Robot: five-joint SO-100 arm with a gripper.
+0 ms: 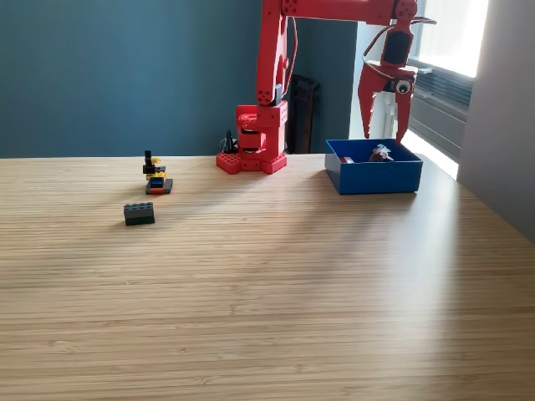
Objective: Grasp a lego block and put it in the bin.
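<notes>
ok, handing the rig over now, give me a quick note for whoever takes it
Gripper: open, holding nothing, hanging above the blue bin at the exterior view's right.
Bin: at least two small pieces already lie inside; too small to tell what they are.
Left on the table: a dark grey lego block at the exterior view's left, and just behind it a small stacked lego figure in black, yellow, blue and red.
Done: some pieces are in the bin.
Left: probably the grey block next, then the stacked figure if it counts. The arm has to swing across to the view's left side.
</notes>
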